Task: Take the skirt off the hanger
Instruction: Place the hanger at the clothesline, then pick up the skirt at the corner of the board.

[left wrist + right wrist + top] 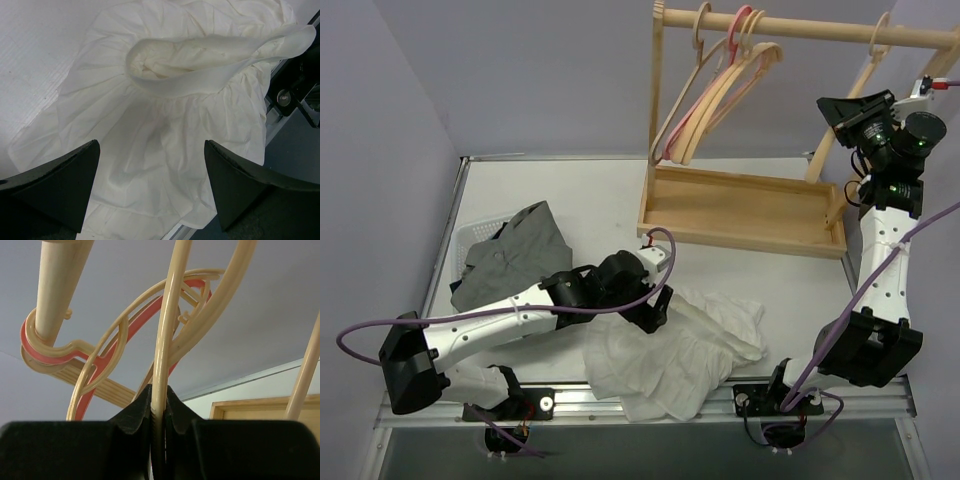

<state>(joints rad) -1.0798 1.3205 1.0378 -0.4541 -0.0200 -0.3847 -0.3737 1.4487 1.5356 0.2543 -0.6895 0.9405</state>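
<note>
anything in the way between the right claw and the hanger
Nothing visible. The right claw is shut directly on the hanger, gripping its thin pale rod just below the rail.

Grey garment, white skirt, pale hanger

The light is soft and even, seemingly from overhead. The table comes up bright, nearly washed out, and the arms cast only faint shadows. Up close, the white skirt sits on the edge of overexposure, its folds just pale grey shading. The fingers of the left gripper are near-black and soft-edged. By the rail, the hanger is crisp, while the right gripper is a dark, blurred mass.
</note>
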